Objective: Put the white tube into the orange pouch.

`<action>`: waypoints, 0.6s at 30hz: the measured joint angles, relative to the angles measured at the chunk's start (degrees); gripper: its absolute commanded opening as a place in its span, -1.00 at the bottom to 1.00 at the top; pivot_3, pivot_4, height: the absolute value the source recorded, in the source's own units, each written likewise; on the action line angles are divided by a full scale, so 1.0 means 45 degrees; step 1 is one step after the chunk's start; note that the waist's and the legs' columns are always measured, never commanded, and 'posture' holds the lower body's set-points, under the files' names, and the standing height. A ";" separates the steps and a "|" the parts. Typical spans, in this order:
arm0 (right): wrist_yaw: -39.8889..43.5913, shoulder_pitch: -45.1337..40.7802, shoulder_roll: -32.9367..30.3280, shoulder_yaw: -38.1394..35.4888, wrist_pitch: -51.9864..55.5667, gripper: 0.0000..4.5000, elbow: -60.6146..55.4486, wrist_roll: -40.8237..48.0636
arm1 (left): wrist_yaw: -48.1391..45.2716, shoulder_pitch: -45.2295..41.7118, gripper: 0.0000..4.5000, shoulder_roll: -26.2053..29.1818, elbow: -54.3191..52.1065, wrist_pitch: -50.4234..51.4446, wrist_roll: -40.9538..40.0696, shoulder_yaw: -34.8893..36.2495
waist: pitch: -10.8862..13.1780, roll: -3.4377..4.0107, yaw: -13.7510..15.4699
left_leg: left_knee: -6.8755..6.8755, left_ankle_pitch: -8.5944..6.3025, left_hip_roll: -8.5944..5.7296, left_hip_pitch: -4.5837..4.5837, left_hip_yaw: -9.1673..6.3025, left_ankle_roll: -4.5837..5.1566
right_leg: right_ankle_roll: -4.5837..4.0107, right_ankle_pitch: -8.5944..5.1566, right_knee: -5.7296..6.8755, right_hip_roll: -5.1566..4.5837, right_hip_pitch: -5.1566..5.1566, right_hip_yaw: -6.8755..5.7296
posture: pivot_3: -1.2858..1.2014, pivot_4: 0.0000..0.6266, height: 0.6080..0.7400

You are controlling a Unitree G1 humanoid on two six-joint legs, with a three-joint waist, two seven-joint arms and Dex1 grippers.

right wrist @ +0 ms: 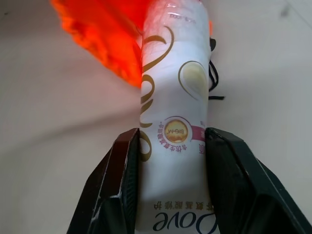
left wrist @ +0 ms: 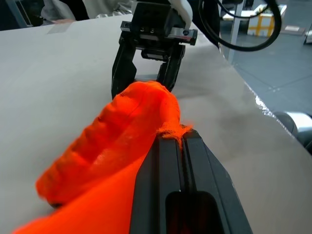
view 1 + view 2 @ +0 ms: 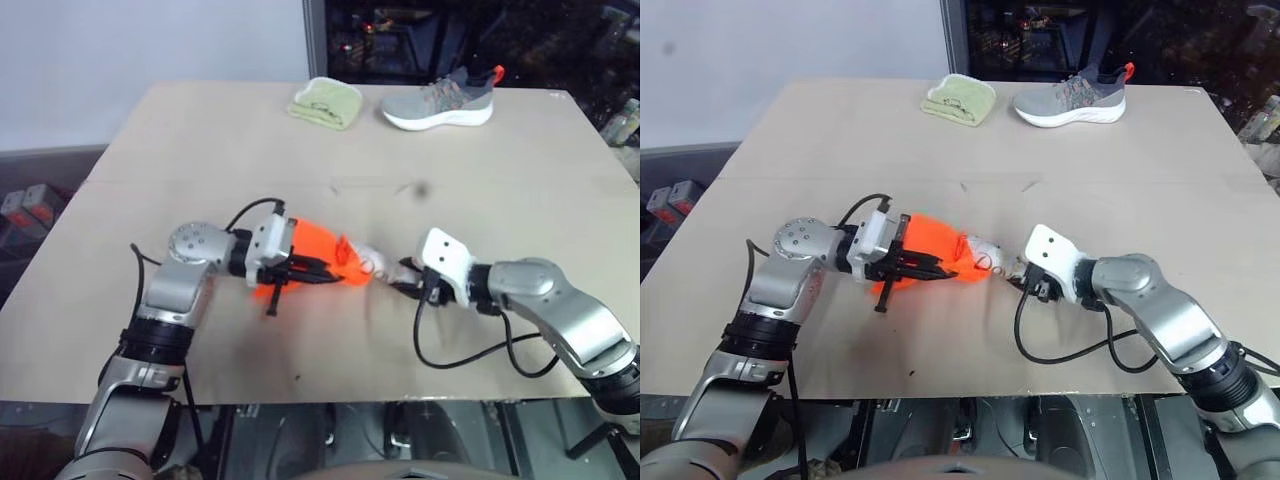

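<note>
The orange pouch (image 3: 312,248) hangs just above the table's middle, with my left gripper (image 3: 326,271) shut on its edge. In the left wrist view the fabric (image 2: 117,131) bunches beside the closed fingers (image 2: 187,161). My right gripper (image 3: 402,281) is shut on the white tube (image 3: 372,264), which points left toward the pouch. The tube's far end touches the pouch's opening; whether it is inside I cannot tell. In the right wrist view the tube (image 1: 173,97), with its gold printing, sits between both fingers, and the pouch (image 1: 105,34) lies at its tip.
A grey sneaker (image 3: 440,102) and a pale green folded cloth (image 3: 326,103) lie at the far edge of the tan table (image 3: 200,150). Black cables trail from both wrists onto the table. The near table edge runs just below the arms.
</note>
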 measured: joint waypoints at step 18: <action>0.0257 -0.0479 0.1176 -0.0103 0.0080 -0.12 0.0352 -0.0344 | 0.0162 -0.0154 -1.00 0.0072 0.0686 -0.1235 0.0257 0.0048 | 0.0000 0.0000 -0.0024 | 0.0002 0.0000 0.0010 0.0002 0.0005 -0.0002 | 0.0001 0.0000 0.0011 0.0002 -0.0009 -0.0013 | 0.03 -0.52 1.00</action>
